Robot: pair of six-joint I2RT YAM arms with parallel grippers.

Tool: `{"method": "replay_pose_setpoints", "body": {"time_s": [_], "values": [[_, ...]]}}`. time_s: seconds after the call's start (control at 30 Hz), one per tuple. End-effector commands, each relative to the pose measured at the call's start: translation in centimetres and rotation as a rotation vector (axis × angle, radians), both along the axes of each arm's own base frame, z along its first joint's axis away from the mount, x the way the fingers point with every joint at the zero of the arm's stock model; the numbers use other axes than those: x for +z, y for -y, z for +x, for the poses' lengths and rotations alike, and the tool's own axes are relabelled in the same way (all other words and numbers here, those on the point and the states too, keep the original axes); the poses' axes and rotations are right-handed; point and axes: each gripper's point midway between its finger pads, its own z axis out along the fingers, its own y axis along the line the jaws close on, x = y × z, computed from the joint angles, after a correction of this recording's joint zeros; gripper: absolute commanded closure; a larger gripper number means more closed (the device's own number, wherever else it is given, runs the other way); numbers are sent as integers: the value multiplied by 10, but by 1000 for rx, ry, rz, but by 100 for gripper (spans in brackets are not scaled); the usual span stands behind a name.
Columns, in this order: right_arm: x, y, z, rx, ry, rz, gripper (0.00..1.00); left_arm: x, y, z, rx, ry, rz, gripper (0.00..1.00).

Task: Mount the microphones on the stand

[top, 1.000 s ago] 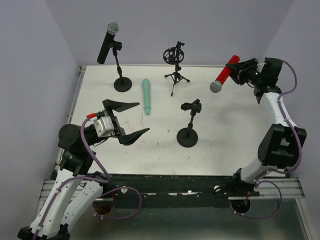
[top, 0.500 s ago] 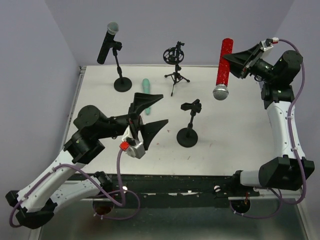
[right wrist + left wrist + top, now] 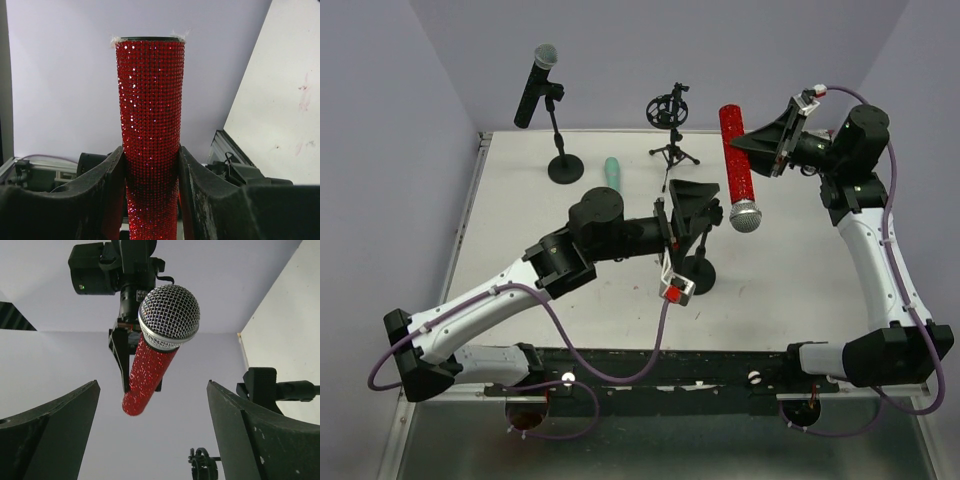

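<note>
Grips the red sequinned stick microphone (image 3: 733, 175) around its barrel in the right gripper (image 3: 740, 143), fingers closed snugly on both sides, long axis near level, silver mesh head pointing to the front, up in the air over the middle of the table. Holds the left gripper (image 3: 697, 205) spread wide and empty just left of that head, aimed level toward it, not touching. Likely turns on closing the left fingers on the microphone to take it over.
</note>
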Motion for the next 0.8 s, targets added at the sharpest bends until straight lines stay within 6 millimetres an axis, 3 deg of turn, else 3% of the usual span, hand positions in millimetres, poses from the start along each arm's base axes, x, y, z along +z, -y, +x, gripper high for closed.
{"method": "replay_pose_setpoints", "body": {"time_s": [0.0,0.17,0.3,0.5,0.77], "values": [[-7,-13,-20,83,-23,-8,88,18,17,7,37,180,-5,6],[-13,-20,-26,115,-25,-16,88,15,32,25,92,226,5,11],[-16,-23,-28,126,-32,-18,88,15,40,28,91,253,2,15],[-19,-25,-29,143,-49,-7,88,10,49,33,108,287,15,35],[-19,-27,-31,149,-50,-1,88,4,58,35,107,289,31,33]]}}
